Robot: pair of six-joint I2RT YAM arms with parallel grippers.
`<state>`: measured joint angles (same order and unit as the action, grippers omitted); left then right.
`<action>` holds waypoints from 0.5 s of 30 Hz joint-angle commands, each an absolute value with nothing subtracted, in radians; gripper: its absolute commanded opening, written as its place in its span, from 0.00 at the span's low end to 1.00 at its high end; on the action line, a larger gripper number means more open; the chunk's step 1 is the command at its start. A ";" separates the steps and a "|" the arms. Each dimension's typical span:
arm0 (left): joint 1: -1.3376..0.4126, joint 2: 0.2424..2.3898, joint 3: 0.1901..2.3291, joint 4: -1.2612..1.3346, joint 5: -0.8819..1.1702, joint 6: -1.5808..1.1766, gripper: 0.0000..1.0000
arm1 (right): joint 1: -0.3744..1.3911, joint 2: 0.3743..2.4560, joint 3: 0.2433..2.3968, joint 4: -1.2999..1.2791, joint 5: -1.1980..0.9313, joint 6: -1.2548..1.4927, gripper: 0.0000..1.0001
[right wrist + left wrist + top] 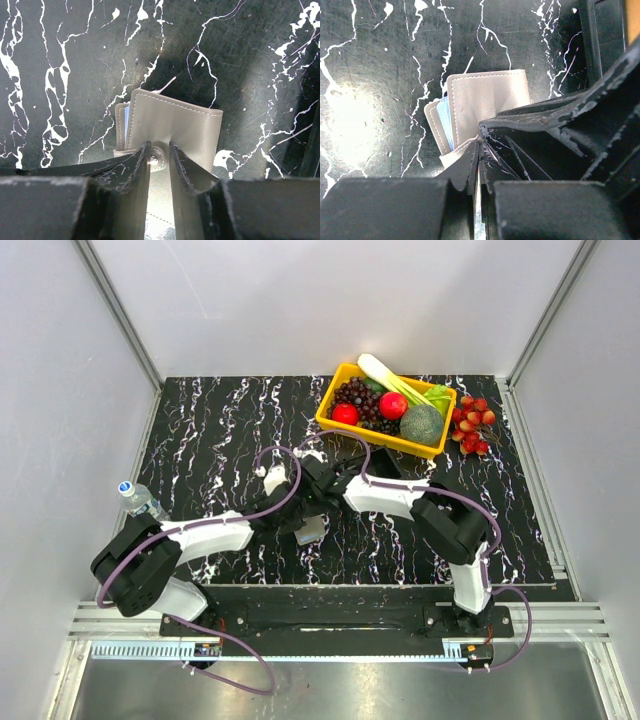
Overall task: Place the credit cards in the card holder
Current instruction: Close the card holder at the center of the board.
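The card holder (175, 122) is a grey stitched fold-over case with a snap, lying on the black marbled table; it also shows in the left wrist view (487, 102) and the top view (311, 531). A pale blue edge (445, 120) sits in its pockets. My left gripper (479, 145) is shut on the holder's near flap edge. My right gripper (159, 150) straddles the snap tab with its fingertips apart, and the flap puckers there. In the top view both grippers, left (288, 506) and right (318, 488), meet over the holder. No yellow, orange or tan cards show clearly.
A black tray (607, 35) (385, 462) lies just right of the holder, partly under the right arm. A yellow basket (385, 410) of fruit and vegetables stands at the back, red berries (472, 425) beside it. A water bottle (140, 500) lies at the left.
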<state>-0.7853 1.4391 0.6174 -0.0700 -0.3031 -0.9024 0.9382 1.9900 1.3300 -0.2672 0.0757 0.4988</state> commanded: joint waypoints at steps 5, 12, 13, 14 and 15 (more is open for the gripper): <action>-0.804 1.460 0.634 -0.235 -0.267 -0.856 0.06 | 0.957 1.924 1.267 -0.209 -0.100 0.548 0.33; -0.804 1.428 0.675 -0.255 -0.288 -0.822 0.12 | 0.945 1.881 1.244 -0.187 -0.089 0.538 0.35; -0.804 1.431 0.683 -0.258 -0.290 -0.819 0.12 | 0.945 1.878 1.244 -0.187 -0.089 0.537 0.35; -0.804 1.433 0.692 -0.259 -0.293 -0.818 0.13 | 0.945 1.870 1.241 -0.184 -0.095 0.534 0.36; -0.804 1.433 0.695 -0.261 -0.296 -0.815 0.14 | 0.945 1.862 1.233 -0.172 -0.095 0.534 0.36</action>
